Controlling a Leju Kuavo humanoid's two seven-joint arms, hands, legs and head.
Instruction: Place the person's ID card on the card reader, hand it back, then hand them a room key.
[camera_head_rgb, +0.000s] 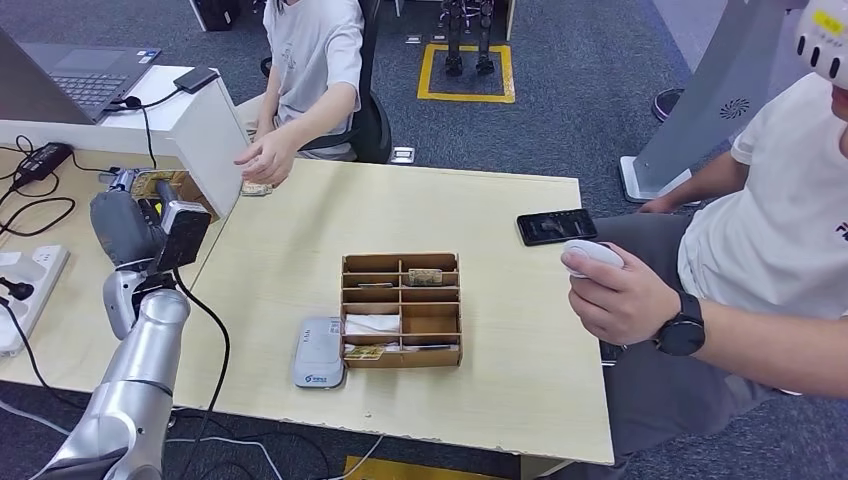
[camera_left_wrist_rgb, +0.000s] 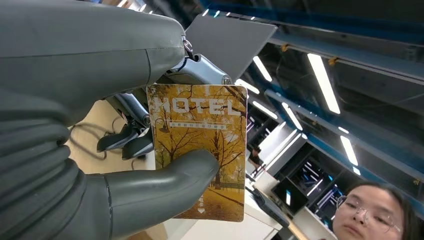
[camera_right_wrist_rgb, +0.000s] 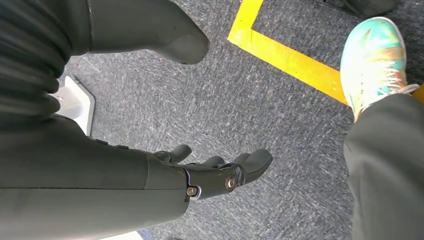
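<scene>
Room key (camera_left_wrist_rgb: 200, 150): yellow card printed "HOTEL" over an autumn-tree scene, pinched between thumb (camera_left_wrist_rgb: 165, 187) and darker fingers (camera_left_wrist_rgb: 125, 140) of left hand (camera_left_wrist_rgb: 100, 150); printed face turned toward the wrist camera, ceiling lights and a person's face behind it. Seen from the head view as a yellow edge (camera_head_rgb: 160, 185) at the raised left hand (camera_head_rgb: 150, 225), held above the left end of the table (camera_head_rgb: 500, 400), close to a white partition (camera_head_rgb: 205, 130).

Person's hand (camera_head_rgb: 265, 158): reaching from a seated person in a white shirt at the far side, resting on a small card-like item (camera_head_rgb: 257, 188) at the table's far edge, just beside the partition; identity of that item not legible.

Card reader (camera_head_rgb: 319, 353): pale grey-white, flat on the table, touching the left side of a brown cardboard organizer (camera_head_rgb: 402, 310). Organizer compartments holding small items, among them a yellow card (camera_head_rgb: 364, 352) in the near-left cell.

Right hand (camera_right_wrist_rgb: 215, 175): hanging over grey carpet, fingers apart and slightly curled, holding nothing; yellow floor line (camera_right_wrist_rgb: 285, 55) and a person's teal shoe (camera_right_wrist_rgb: 375, 65) nearby.

Black phone (camera_head_rgb: 556, 226): lying near the table's right edge. Second person's hand (camera_head_rgb: 620, 295), wristwatch on the wrist, gripping a white object (camera_head_rgb: 592, 255) beside that edge.

Laptop (camera_head_rgb: 80, 75) on the counter behind the partition; cables and power strip (camera_head_rgb: 25, 290) to the left.
</scene>
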